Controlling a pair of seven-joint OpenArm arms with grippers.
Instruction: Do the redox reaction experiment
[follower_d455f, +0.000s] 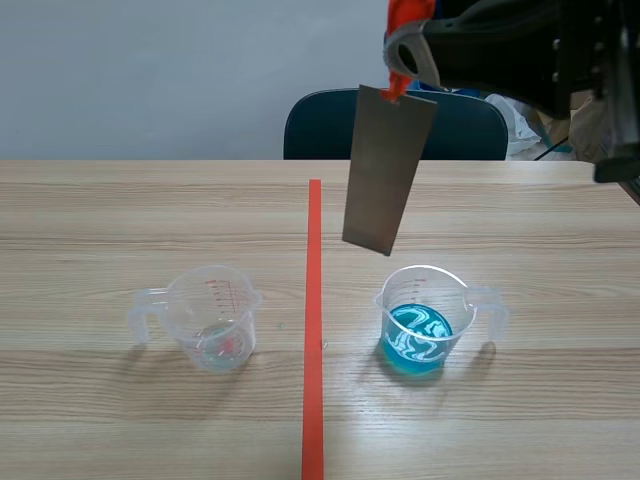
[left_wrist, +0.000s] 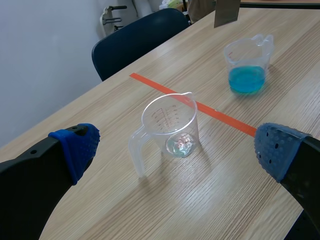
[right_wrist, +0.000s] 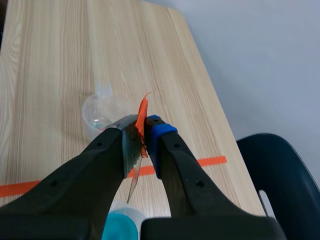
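Observation:
A grey metal sheet (follower_d455f: 385, 170) hangs tilted from the raised right gripper (follower_d455f: 405, 60), its lower edge just above the clear cup of blue liquid (follower_d455f: 425, 320). In the right wrist view the right gripper (right_wrist: 142, 140) is shut on the sheet's orange tab (right_wrist: 142, 117), with the blue cup (right_wrist: 120, 225) below it and the empty cup (right_wrist: 102, 112) farther ahead. The left gripper (left_wrist: 177, 150) stands open, low over the table. The empty clear measuring cup (left_wrist: 172, 125) sits ahead of and between its fingers. Beyond it are the blue cup (left_wrist: 246, 65) and the sheet's lower end (left_wrist: 226, 11).
A dark blue chair (follower_d455f: 395, 125) stands at the table's far edge. The empty cup (follower_d455f: 212, 318) sits left of the orange-red tape line and the blue cup right of it. The wooden table (follower_d455f: 120, 210) extends around both cups.

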